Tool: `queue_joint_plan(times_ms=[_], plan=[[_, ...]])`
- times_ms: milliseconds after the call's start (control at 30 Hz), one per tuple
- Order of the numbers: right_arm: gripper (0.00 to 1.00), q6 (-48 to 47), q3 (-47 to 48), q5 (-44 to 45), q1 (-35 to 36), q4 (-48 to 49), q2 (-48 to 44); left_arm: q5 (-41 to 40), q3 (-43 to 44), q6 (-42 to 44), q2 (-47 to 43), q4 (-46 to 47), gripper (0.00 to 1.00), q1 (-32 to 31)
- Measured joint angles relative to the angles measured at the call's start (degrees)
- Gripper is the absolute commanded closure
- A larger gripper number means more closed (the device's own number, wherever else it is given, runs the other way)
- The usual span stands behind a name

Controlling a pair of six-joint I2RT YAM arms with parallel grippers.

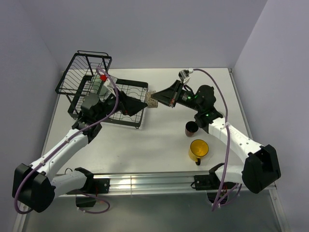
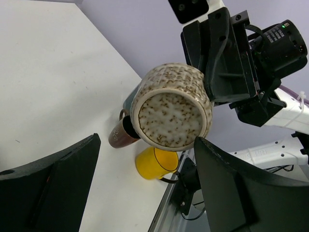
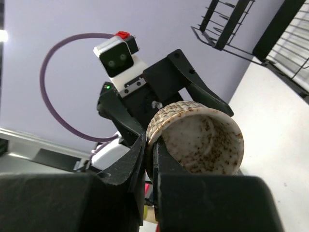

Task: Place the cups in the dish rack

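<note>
Beside rack (image 1: 94, 54), my right claw (image 1: 158, 99) pinches speckled cup (image 1: 152, 102) by rim, base facing my left claw (image 1: 140, 104), spread wide. Looks like handover, I judge.

Bright, even light; sharp frames.

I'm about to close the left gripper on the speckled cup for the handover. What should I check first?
1. Right gripper clamped on the beige speckled cup at its rim wall: ok.
2. Left gripper open, fingers spread to either side of the cup: ok.
3. Cup far enough in between the left fingers: cannot tell; in the left wrist view it looks ahead of the tips.
4. Cup held off the table: ok.
5. Dish rack slots to the right of the left arm free: ok.
6. Dark brown mug and yellow mug clear of the handover: ok.
</note>
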Motion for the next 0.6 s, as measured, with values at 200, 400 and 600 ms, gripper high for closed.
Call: queue_joint_plan(times_ms=[200, 400, 600], plan=[[1.00, 4.7, -1.4, -1.2, -0.1, 4.3, 1.4, 1.0, -1.1, 0.8, 0.0, 2.5, 0.14, 0.0], [1.00, 6.4, -2.1, -1.7, -0.1, 6.4, 1.7, 1.9, -1.7, 0.8, 0.0, 5.1, 0.14, 0.0], [1.00, 7.3, -2.3, -1.9, -0.1, 7.9, 2.1, 3.1, -1.8, 0.8, 0.0, 7.5, 0.14, -1.0]])
